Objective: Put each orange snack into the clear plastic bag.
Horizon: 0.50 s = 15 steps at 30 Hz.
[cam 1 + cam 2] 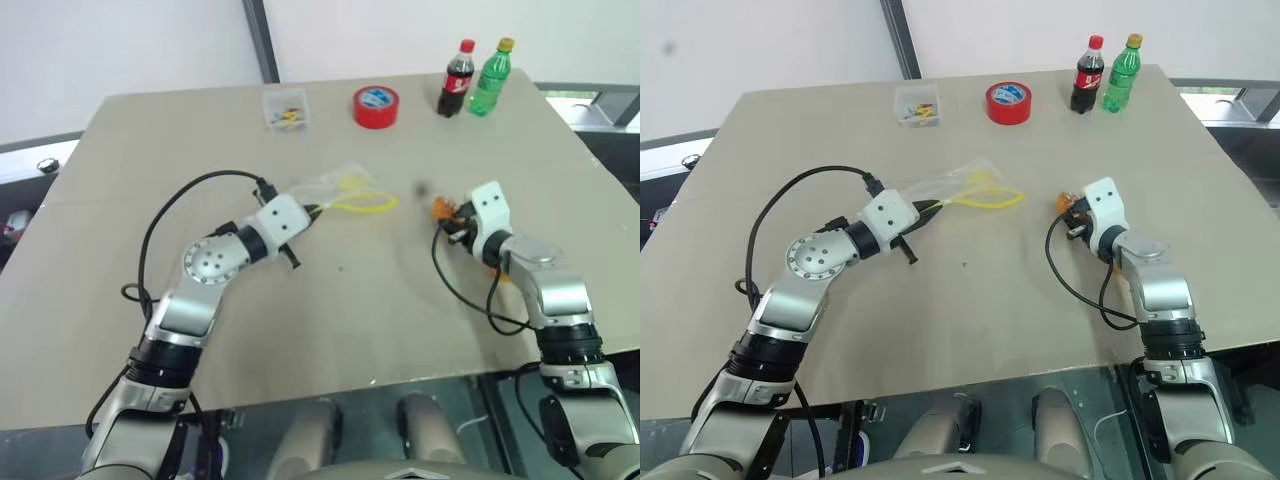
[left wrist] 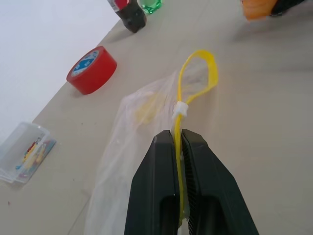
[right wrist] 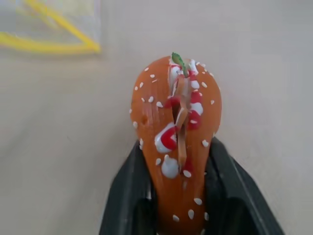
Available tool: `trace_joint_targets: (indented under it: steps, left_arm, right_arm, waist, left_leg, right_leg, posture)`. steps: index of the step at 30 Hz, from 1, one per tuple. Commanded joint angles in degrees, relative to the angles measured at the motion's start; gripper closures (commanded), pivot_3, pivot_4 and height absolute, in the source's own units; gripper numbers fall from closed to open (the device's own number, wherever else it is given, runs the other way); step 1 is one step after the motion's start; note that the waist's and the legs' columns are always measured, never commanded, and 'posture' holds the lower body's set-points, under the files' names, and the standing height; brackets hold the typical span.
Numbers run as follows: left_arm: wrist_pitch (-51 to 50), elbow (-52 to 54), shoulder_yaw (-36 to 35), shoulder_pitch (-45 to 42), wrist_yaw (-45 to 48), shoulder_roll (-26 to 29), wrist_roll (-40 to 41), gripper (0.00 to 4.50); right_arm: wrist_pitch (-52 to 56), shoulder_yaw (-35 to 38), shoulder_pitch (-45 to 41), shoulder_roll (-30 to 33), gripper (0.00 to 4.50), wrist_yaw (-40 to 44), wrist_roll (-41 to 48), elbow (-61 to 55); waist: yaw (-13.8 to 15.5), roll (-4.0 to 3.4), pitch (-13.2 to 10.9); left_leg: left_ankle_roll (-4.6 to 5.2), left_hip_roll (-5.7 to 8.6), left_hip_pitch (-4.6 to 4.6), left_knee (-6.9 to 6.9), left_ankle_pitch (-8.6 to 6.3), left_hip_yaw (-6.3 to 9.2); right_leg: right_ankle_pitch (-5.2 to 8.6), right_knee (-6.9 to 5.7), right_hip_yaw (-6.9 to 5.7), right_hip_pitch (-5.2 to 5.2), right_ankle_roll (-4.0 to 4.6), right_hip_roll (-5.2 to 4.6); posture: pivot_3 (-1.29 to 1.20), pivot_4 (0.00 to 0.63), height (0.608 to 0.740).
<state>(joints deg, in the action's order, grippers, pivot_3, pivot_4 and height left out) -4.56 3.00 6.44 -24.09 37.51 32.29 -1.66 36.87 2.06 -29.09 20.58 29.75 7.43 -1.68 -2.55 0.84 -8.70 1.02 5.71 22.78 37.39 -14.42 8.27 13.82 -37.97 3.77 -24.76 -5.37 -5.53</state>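
Note:
The clear plastic bag (image 1: 335, 190) lies crinkled on the table's middle, its yellow closure strip (image 2: 195, 73) looped open toward the right. My left gripper (image 2: 178, 142) is shut on that yellow strip at the bag's near end. In the head view the left gripper (image 1: 312, 210) sits just left of the bag. One orange snack (image 3: 176, 122), glossy with pale speckles and red-white markings, stands pinched between my right gripper's (image 3: 176, 161) black fingers. My right gripper (image 1: 452, 218) holds this orange snack (image 1: 442, 208) low over the table, a short way right of the bag's loop.
At the table's far edge stand a red tape roll (image 1: 376, 106), a cola bottle (image 1: 458, 80) and a green bottle (image 1: 490, 78). A small clear box (image 1: 285, 108) with tiny bits lies left of the roll. Black cables trail from both wrists.

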Motion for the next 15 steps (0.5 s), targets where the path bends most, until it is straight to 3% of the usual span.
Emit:
trace_joint_targets:
  steps: [1,8,15]
  left_arm:
    - [1.6,1.4,-1.5,0.0,0.0,-0.2,1.2,4.5]
    - [3.0,3.4,-1.3,0.3,0.8,-1.5,3.3,4.5]
    - [7.1,8.5,1.1,7.0,8.8,1.6,6.1,4.5]
  right_arm:
    - [3.1,-3.2,-0.3,-1.4,3.46,1.9,3.3,-8.4]
    - [6.3,-10.9,-2.3,-5.5,3.46,1.0,2.8,-8.5]
    - [5.1,-10.6,-5.4,-8.2,3.46,0.7,4.2,-2.4]
  waist:
    - [0.0,0.0,0.0]
    - [0.2,0.0,0.0]
    - [-0.3,-0.02,0.0]
  left_leg:
    - [0.0,-0.01,0.0,0.0,0.0,0.01]
    - [0.0,0.02,0.0,0.02,0.0,0.01]
    - [0.0,0.0,-0.01,0.01,0.0,0.01]
  right_leg:
    - [0.0,0.0,0.0,0.0,0.0,0.01]
    - [0.0,0.0,-0.01,0.01,0.0,-0.03]
    - [0.0,0.01,-0.01,0.01,0.0,-0.01]
  posture:
    - [0.0,0.15,0.74]
    - [0.0,0.15,0.74]
    - [0.0,0.15,0.74]
